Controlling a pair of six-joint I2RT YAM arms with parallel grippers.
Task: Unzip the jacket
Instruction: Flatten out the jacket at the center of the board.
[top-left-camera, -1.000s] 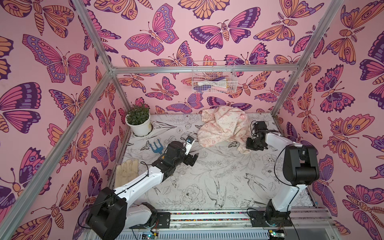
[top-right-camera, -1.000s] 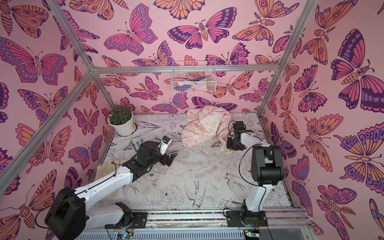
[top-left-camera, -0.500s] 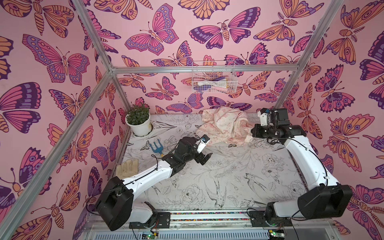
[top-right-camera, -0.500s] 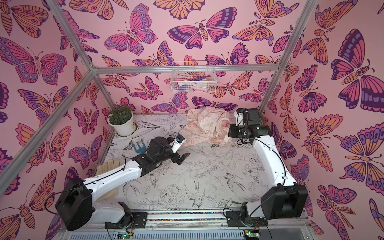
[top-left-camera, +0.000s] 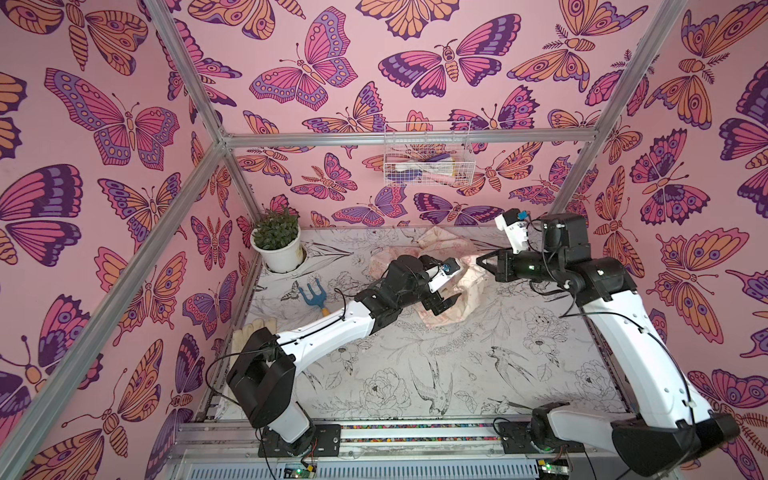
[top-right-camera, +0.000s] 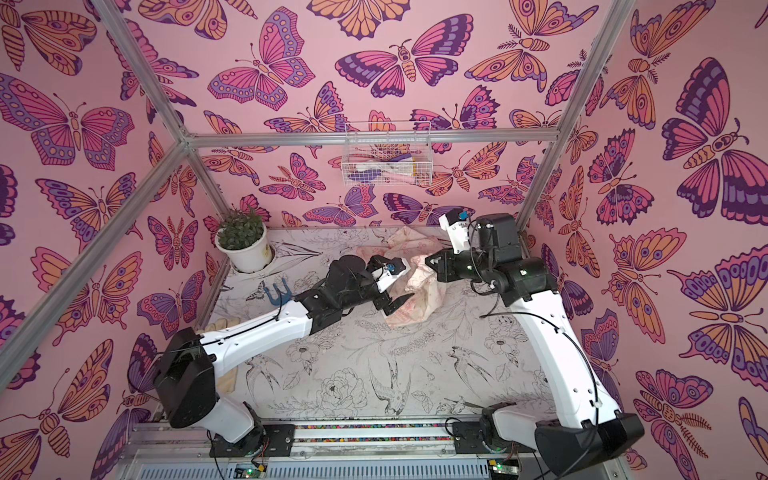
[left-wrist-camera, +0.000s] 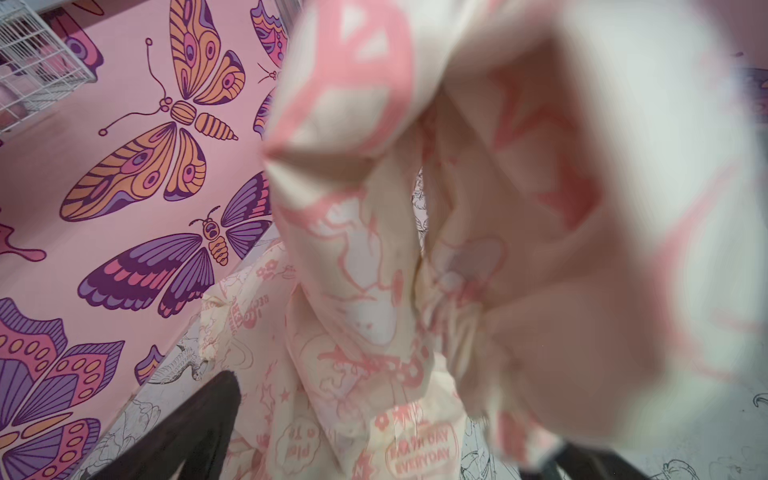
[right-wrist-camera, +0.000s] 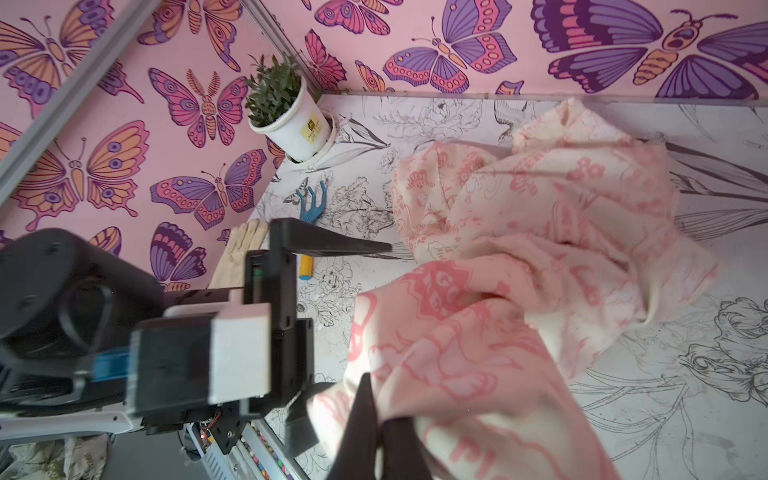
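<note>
Your right gripper (top-left-camera: 482, 262), centre-right, is pinching a jacket (top-left-camera: 471, 297) fold aloft; your left gripper (top-left-camera: 446, 303) is gaping beside it. With the zipper hidden, you're risking grabbing plain cloth.

pink walls (top-left-camera: 232, 33) on three sides, covered in large purple, orange and magenta butterflies. aluminium frame bars (top-left-camera: 415, 139) along the corners and across the back. white wire basket (top-left-camera: 415, 179) hangs from the back bar. tabletop (top-left-camera: 457, 374) white with black line-drawn flowers and birds. light soft, even.
</note>
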